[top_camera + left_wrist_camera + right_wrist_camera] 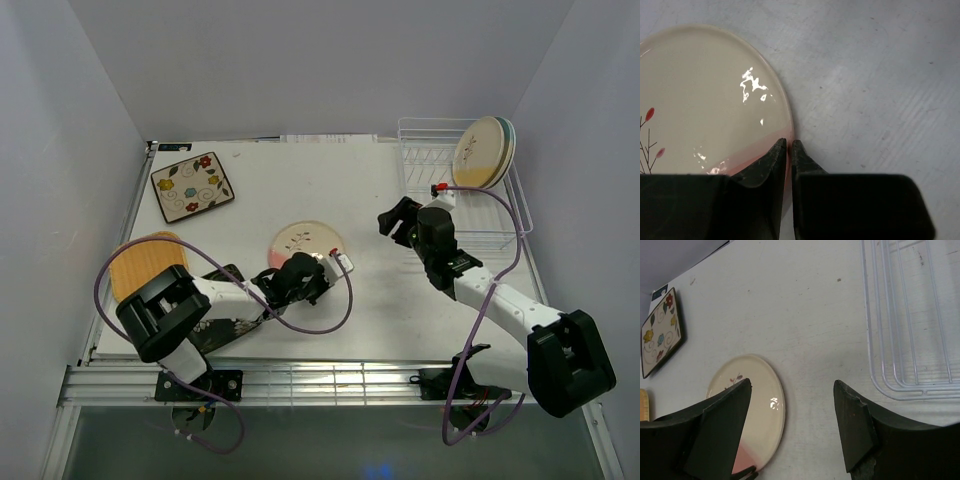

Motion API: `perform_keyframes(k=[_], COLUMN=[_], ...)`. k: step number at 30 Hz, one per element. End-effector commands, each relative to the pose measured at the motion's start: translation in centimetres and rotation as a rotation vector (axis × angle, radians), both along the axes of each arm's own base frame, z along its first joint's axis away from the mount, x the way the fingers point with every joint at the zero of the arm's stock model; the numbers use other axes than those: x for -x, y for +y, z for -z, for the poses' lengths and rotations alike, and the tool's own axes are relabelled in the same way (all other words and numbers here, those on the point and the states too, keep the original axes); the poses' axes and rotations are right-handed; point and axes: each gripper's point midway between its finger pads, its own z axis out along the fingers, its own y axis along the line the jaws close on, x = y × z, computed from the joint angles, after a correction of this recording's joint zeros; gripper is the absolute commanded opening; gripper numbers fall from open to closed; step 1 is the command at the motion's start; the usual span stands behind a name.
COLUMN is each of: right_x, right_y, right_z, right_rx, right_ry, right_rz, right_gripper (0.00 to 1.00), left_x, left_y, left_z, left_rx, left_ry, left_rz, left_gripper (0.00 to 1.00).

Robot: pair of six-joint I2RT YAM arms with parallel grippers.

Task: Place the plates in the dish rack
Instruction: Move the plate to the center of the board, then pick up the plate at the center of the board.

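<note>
The left gripper was pinched on the rim of the pink plate, which lay flat on the table, well apart from the rack. So thin a hold could be lost in lifting.

The left arm and the right arm share one build: white link shells joined by bulky black joint housings. A purple cable loops loosely along each, with a small red tag near the wrist. The left hand and the right hand are matt black, with blunt wedge-shaped fingers. Each base sits on a black mounting bracket.
</note>
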Motion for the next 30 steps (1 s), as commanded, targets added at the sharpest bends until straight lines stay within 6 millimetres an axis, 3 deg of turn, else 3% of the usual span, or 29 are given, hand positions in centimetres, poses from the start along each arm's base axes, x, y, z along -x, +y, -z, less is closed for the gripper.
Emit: perform_keyframes(k=[1, 6, 13, 15, 18, 19, 24, 30], right_x=[-0.7, -1.3, -1.6, -1.6, -1.5, -1.5, -1.5, -1.5], right_y=[1.3, 2.9, 3.7, 3.7, 3.7, 3.7, 3.8, 3.7], right_z=[-0.6, -0.4, -0.2, -0.2, -0.1, -0.2, -0.1, -0.2], right_rx=[-0.009, -0.005, -0.01, -0.011, -0.011, -0.011, -0.011, -0.012], right_ry=[-0.027, -0.004, 0.0, -0.001, -0.003, -0.004, -0.004, -0.007], right_rz=[-0.05, -0.118, -0.15, -0.153, -0.153, -0.153, -0.157, -0.157], right_gripper=[0.73, 0.72, 0.71, 0.71, 0.72, 0.71, 0.71, 0.72], left_x=[-2.1, -1.8, -1.2, -0.8, 0.0, 0.3, -0.4, -1.1], left_y=[-1.1, -1.4, -1.1, -1.0, -0.7, -0.8, -0.5, -0.4], left_z=[-1.9, -1.1, -1.5, -1.8, -2.3, -2.3, -1.2, 0.5], left_rx=[0.08, 0.067, 0.053, 0.05, 0.062, 0.064, 0.021, -0.033], left_ry=[-0.005, 0.013, -0.023, -0.039, -0.045, -0.044, -0.043, -0.027], left_rz=[-0.031, 0.013, 0.088, 0.114, 0.149, 0.162, 0.139, 0.117], left_gripper=[0.09, 0.13, 0.22, 0.4, 0.62, 0.65, 0.65, 0.53])
